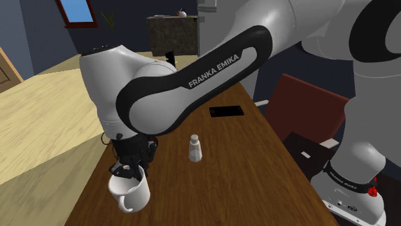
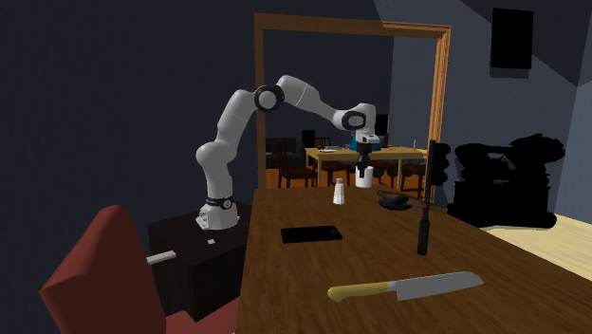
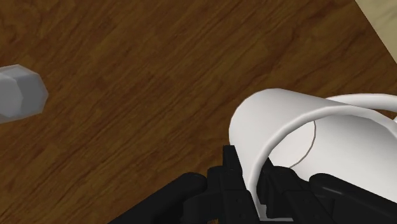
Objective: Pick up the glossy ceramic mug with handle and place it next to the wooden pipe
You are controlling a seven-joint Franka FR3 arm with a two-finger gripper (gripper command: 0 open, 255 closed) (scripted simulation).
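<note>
Gripping the white mug (image 1: 132, 192) by its rim, with the jaws closed on the wall: one black finger (image 3: 233, 170) outside the cup, the other inside it. Hanging mouth-up under the hand, close to the long edge of the wooden tabletop (image 1: 244, 173) at the shoulder view's left, with the handle as a loop low on the side nearest that camera. Cannot tell whether lifted clear of the wood or touching it.

Seen from the second exterior view, held near the tabletop's far end, mug (image 2: 363, 177) just beyond a small white shaker (image 2: 338, 193). Lying on the wood near the mug, toward that view's right: the dark pipe (image 2: 392, 199), apart from the mug and not touching it.

Standing upright toward the middle of the tabletop in the shoulder view, the same shaker (image 1: 194, 148), apart from the mug; from the wrist, a grey cap (image 3: 19, 92) well off to one side of the mug (image 3: 273, 118).

Further along the wood, a flat black rectangle (image 2: 310, 233). Near the edge at the second exterior view's right, a tall black upright rod (image 2: 424, 223). Near the closest end, a knife (image 2: 408, 287) with a yellow handle, lying flat. Beside the tabletop, a red chair (image 2: 95, 266).
</note>
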